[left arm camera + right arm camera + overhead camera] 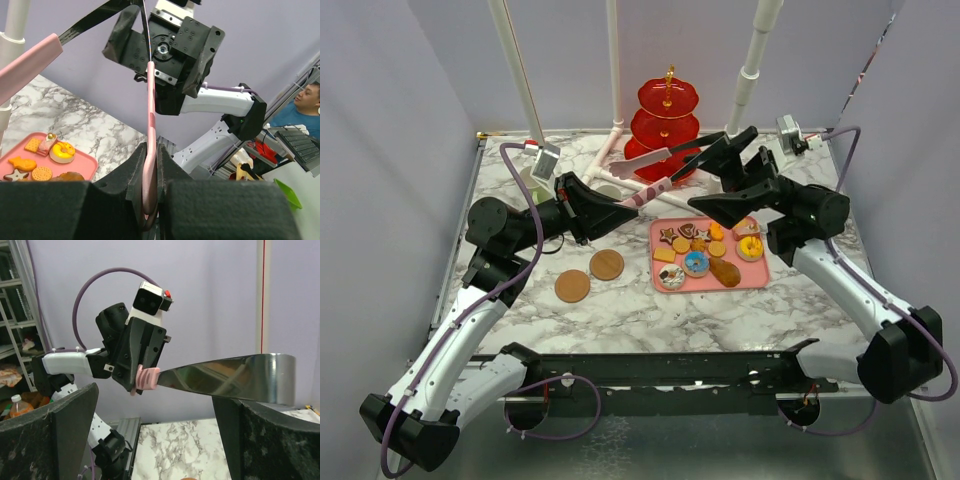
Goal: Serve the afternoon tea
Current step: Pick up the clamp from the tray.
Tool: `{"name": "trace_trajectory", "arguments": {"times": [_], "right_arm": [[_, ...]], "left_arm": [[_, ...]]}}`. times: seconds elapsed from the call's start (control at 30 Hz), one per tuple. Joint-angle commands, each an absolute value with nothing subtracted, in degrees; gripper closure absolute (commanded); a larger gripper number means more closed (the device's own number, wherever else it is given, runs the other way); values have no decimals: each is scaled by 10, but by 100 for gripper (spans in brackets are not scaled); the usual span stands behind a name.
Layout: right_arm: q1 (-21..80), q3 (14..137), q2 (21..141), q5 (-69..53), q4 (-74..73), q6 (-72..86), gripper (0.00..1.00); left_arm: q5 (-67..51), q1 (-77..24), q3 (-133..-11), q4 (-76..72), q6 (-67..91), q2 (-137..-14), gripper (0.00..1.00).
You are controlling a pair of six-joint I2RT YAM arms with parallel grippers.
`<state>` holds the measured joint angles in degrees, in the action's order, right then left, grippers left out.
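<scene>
My left gripper (625, 205) (150, 150) is shut on one pink ribbed end of a pair of pink-and-steel tongs (655, 187) (150, 110) (220, 375). The tongs' second arm, also pink-ended, is spread away from it (30, 60). Both steel arms run up toward my right gripper (725, 145) (155, 395), which is open, with one steel arm reaching its right finger. A red three-tier stand (667, 125) is behind the tongs. Cookies and pastries (698, 262) lie on a pink tray (760, 280). Two brown coasters (607, 264) (572, 286) lie left of the tray. A pale green mug (530, 183) is partly hidden.
White pipe posts (615, 70) rise at the back, and white pipes lie on the marble near the stand (620, 175). Lilac walls close off both sides. A black rail (660, 368) runs along the near edge.
</scene>
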<state>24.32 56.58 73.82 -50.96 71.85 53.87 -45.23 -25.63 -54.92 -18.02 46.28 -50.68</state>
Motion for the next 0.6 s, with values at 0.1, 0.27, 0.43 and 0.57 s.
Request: {"name": "trace_trajectory", "arguments": {"times": [0.1,0.27,0.43,0.57], "right_arm": [[242,545,651,-531,525,399,0],[226,616,661,-575,371,344,0],[214,632,661,-560,281,300,0],[206,617,651,-553,268,283,0]], "left_arm": [[-466,-259,-565,-204,462,-499,100],[-469,-260,-568,-204,462,-497,100],[-467,-260,-566,-204,458,-493,100],[-466,-260,-567,-192,452,-490,100]]}}
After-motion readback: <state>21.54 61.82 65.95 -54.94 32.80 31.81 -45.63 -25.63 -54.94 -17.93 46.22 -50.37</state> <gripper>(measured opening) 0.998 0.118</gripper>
